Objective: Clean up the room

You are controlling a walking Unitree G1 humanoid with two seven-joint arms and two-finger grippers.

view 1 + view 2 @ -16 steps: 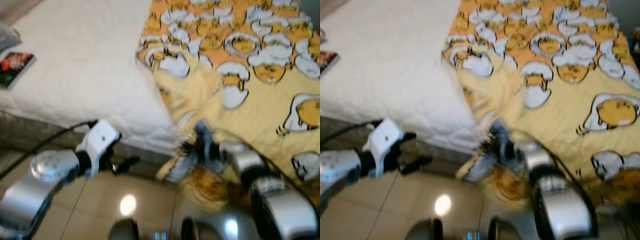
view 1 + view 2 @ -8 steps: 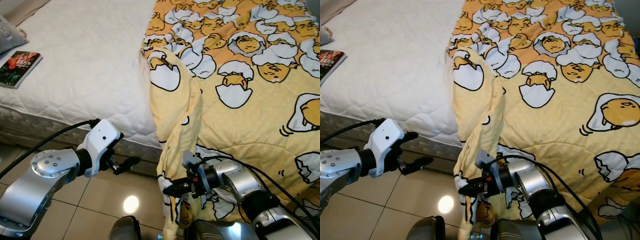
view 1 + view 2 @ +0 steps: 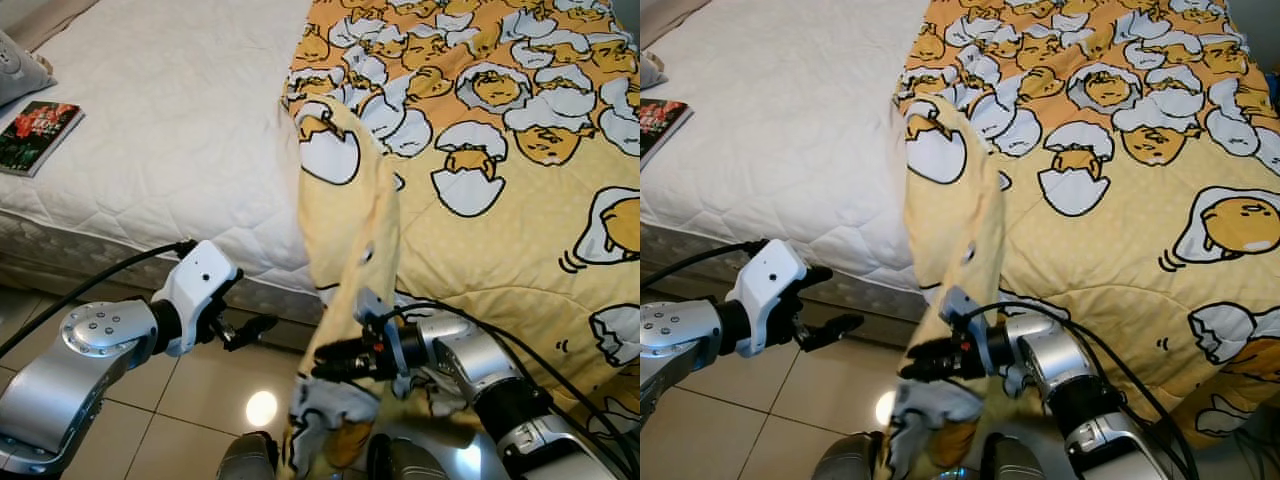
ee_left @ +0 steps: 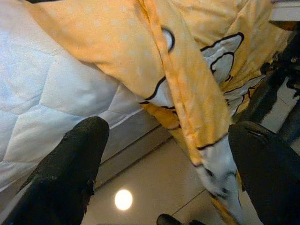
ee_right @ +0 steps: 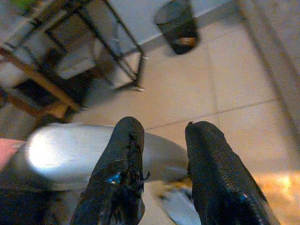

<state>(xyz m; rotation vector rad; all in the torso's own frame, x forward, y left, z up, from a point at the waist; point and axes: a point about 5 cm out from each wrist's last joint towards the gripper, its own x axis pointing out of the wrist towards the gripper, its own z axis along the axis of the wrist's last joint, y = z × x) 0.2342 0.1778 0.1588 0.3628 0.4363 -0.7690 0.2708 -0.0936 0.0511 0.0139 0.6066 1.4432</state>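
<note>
Right gripper (image 3: 330, 365), lower centre of the head view: fingers parted, nothing between them; the blanket (image 3: 480, 200) edge drapes beside and below the tips. Left gripper (image 3: 250, 330), lower left, spread wide and empty, near the mattress (image 3: 170, 140) side.

The blanket lies over the right half of the bed, one corner fold hanging to the tiled floor (image 3: 150, 440). A book (image 3: 35, 135) sits at the upper left edge.

Step judged: straightening the blanket. Next move calls for closing on the hanging fold and lifting it onto the mattress.

Versus half a second ago: the hanging fold has swung lower left; the right gripper has shifted left.
</note>
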